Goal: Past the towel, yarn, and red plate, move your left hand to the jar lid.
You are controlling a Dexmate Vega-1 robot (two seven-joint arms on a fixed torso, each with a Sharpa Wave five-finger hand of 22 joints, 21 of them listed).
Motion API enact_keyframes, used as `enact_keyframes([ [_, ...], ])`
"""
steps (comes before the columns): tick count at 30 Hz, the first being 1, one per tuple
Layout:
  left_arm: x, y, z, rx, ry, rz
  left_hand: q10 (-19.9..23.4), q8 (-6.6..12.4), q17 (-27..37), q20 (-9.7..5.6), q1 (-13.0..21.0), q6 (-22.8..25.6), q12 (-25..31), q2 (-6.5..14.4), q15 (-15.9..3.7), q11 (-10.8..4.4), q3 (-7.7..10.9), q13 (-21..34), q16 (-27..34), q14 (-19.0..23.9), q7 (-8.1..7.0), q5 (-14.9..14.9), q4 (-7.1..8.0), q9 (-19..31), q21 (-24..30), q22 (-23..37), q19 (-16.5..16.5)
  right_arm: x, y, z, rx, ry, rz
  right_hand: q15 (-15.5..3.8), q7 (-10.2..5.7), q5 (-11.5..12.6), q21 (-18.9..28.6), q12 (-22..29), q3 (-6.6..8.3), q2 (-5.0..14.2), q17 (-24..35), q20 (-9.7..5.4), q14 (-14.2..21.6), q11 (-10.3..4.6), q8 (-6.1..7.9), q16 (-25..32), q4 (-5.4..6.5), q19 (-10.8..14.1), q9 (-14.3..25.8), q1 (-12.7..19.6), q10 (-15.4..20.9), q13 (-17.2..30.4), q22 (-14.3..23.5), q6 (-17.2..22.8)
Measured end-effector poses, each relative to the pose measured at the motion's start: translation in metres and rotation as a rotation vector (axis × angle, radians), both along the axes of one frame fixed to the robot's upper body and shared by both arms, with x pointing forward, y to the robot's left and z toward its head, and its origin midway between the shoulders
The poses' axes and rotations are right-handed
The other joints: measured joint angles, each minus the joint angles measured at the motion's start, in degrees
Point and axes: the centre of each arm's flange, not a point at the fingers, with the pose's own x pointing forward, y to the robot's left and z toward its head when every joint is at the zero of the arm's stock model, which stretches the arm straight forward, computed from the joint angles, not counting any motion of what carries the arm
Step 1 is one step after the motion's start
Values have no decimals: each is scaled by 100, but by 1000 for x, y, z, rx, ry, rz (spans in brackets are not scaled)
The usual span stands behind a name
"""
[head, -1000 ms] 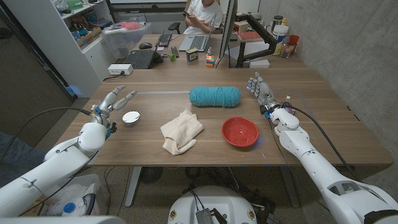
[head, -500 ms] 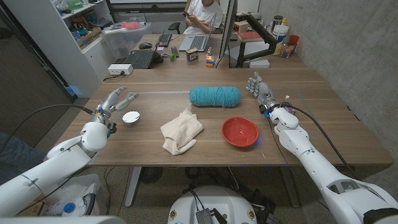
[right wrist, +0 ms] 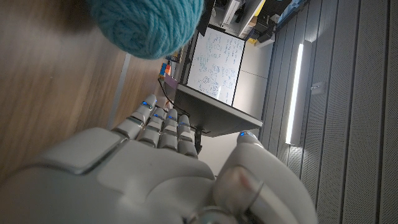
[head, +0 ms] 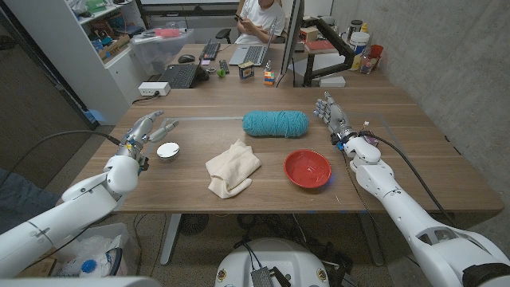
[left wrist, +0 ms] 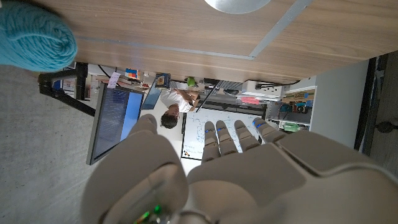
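The white jar lid lies on the wooden table toward its left side, and its edge shows in the left wrist view. My left hand hovers just left of the lid with fingers spread, holding nothing. The cream towel lies crumpled at the table's middle. Behind it lies the teal yarn, also seen as yarn and yarn in the wrist views. The red plate sits right of the towel. My right hand stands beside the yarn's right end, fingers apart and empty.
A second desk behind the table carries a keyboard, a laptop, a monitor and small items. A person sits behind it. Bottles and cups stand at the back right.
My left hand has drifted slightly right and its fingers have drawn closer together. The lid, towel, yarn, plate and right hand are where they were.
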Motion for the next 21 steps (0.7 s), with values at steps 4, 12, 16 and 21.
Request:
enact_keyframes([
  [4,0,1,0,10,2,11,24,0,0,0,0,12,0,0,7,7,-7,0,18,7,-12,0,-7,0,0,0,0,0,1,0,0,-1,1,-1,0,0,0,0,0,0,0,0,2,26,0,0,0,0,0,0,26,0,0,0],
  [12,2,0,2,45,11,32,54,0,0,30,52,44,0,-7,-24,-21,-7,0,18,39,-44,0,-6,0,0,0,31,0,2,1,-2,-3,1,-32,0,0,0,0,0,0,0,-22,32,26,0,0,0,22,0,0,26,0,0,0],
  [16,4,1,1,62,18,50,53,0,-1,45,53,61,0,-7,-2,-21,-7,0,18,61,-61,0,-6,0,0,-1,45,0,2,1,-1,-4,0,-9,0,0,0,0,-18,0,0,-22,54,26,0,0,-18,21,0,0,26,0,0,0],
  [21,6,0,0,89,27,67,85,0,-1,53,75,123,0,15,-3,7,-7,0,18,60,-60,22,-6,0,21,0,54,0,2,3,-1,-7,-2,0,0,0,-44,0,-24,0,0,-21,63,26,0,0,-24,21,0,0,26,0,0,0],
])
